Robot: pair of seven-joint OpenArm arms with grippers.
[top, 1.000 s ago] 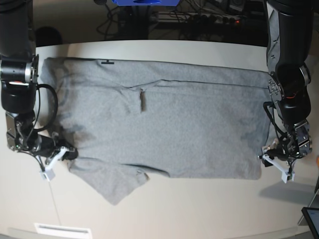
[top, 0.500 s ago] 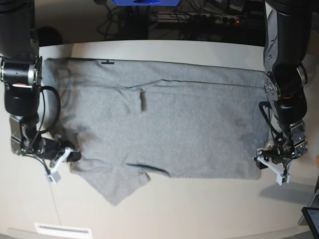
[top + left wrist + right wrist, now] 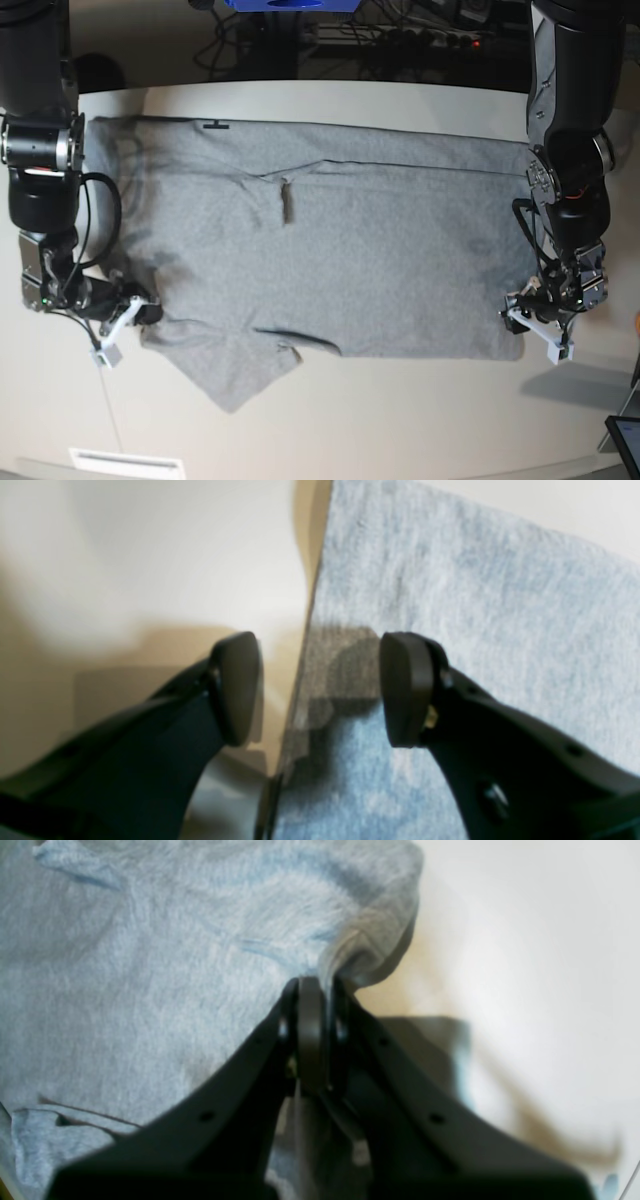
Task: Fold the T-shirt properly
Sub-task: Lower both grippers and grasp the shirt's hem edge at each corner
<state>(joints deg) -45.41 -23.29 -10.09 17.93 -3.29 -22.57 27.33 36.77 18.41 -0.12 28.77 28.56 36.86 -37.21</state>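
The heather-grey T-shirt point(image 3: 340, 250) lies spread across the white table point(image 3: 400, 420), plain side up, with one sleeve point(image 3: 235, 375) sticking out toward the near edge. In the base view my left gripper point(image 3: 527, 322) is at the shirt's right-hand corner. In the left wrist view it point(image 3: 320, 687) is open, one finger over bare table and the other over the cloth point(image 3: 475, 605), with the hem running between them. My right gripper point(image 3: 138, 311) is at the shirt's left side. In the right wrist view it point(image 3: 312, 1005) is shut on a raised fold of the shirt point(image 3: 150, 965).
Cables and a blue object point(image 3: 290, 5) sit beyond the table's far edge. A tablet corner point(image 3: 624, 440) shows at the bottom right. A white strip point(image 3: 125, 463) lies near the front left edge. Bare table runs along the near side.
My left gripper has moved inward to the shirt's corner and now straddles the hem. My right gripper has shifted slightly, still holding the fabric.
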